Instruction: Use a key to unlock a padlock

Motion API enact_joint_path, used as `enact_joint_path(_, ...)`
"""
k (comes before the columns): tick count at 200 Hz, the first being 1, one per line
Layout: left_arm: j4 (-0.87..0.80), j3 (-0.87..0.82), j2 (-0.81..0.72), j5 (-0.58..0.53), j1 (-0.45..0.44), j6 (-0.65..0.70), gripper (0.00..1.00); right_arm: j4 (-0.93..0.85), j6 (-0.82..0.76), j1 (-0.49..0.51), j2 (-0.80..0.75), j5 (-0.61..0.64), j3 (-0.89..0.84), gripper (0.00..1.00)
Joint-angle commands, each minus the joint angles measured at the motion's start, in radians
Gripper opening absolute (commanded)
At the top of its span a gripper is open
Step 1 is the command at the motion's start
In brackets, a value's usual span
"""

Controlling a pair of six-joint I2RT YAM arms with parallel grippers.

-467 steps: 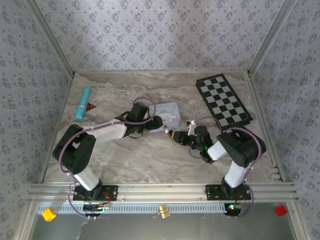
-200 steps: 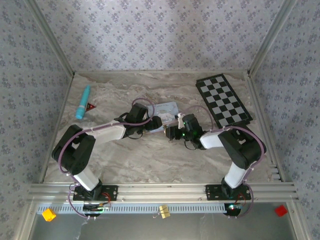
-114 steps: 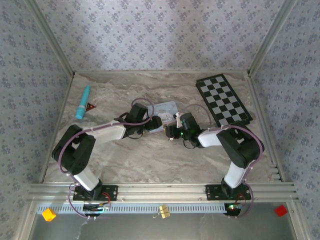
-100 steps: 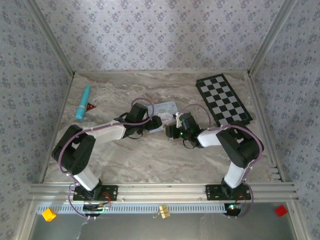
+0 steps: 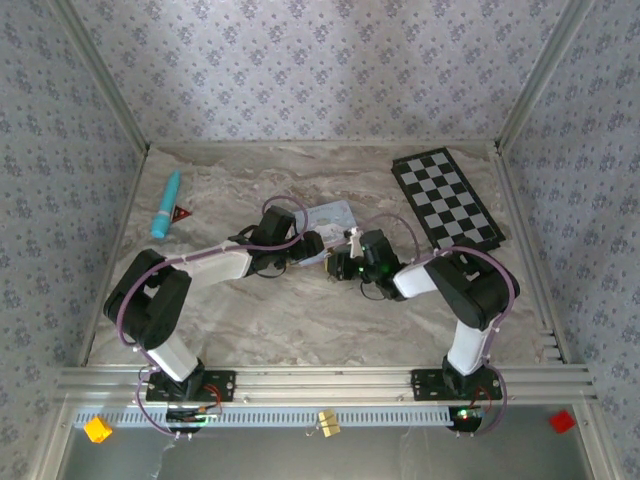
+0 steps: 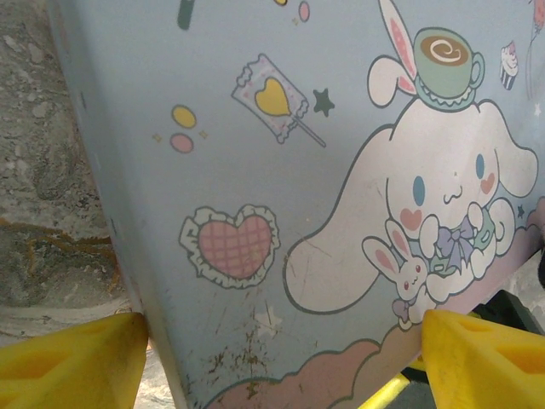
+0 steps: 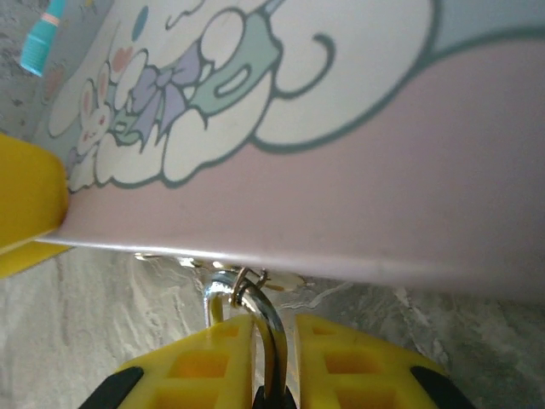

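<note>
Where the two arms meet in the middle of the table (image 5: 300, 320), the tin (image 5: 335, 213) lies flat, and the left gripper (image 6: 281, 362) has it between its fingers. From the left wrist the printed lid is seen very close. One yellow fingertip (image 6: 72, 358) presses on the left edge of the tin and the other sits against its lower right edge, so the jaws stand wide and grasp the tin. Behind their tips, both fingers are cut off by the bottom of the picture.

The padlock (image 7: 269, 336) is just beside the edge of the tin, at the right gripper (image 5: 340, 266). From the right wrist only its silvery shackle shows well — it runs up between the two yellow fingers, with a small ring hooked at its bend. The black body is almost fully hidden at the bottom edge. The jaws are nearly together around the shackle, but a thin slit is seen on one side, so I cannot tell if they really pinch it.

From above, the padlock is too small to make out between the two grippers. At the far left lies a teal tube (image 5: 167, 203) with a triangle (image 5: 182, 212) just beside it; a chessboard (image 5: 445, 200) lies at the far right — apart from the tin.
</note>
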Motion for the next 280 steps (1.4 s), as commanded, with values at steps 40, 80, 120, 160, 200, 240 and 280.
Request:
enact_joint_path(40,-0.06,-0.023,0.034,-0.04,-0.024,-0.038,0.81,0.048,0.174,-0.003,-0.065,0.04,-0.09,0.08)
enact_joint_path(80,-0.05,-0.029,0.029,-0.053,-0.028,-0.059,0.8,0.183,0.24,-0.033,-0.037,0.026,-0.133,0.06)
enact_joint_path(120,-0.002,-0.056,0.029,-0.057,-0.038,-0.095,0.78,0.409,0.326,-0.038,0.05,-0.004,-0.143,0.06)
enact_joint_path(160,0.004,-0.07,0.02,-0.057,-0.039,-0.11,0.78,0.546,0.379,-0.037,0.083,0.081,-0.201,0.04)
enact_joint_path(200,0.038,-0.086,0.011,-0.043,-0.044,-0.154,0.77,0.619,0.426,-0.033,0.1,0.118,-0.209,0.03)
enact_joint_path(240,0.052,-0.078,0.011,-0.039,-0.066,-0.205,0.77,0.677,0.467,-0.022,0.121,0.181,-0.211,0.02)
enact_joint_path(280,0.089,-0.074,0.029,-0.029,-0.092,-0.25,0.77,0.686,0.473,-0.023,0.135,0.232,-0.197,0.02)
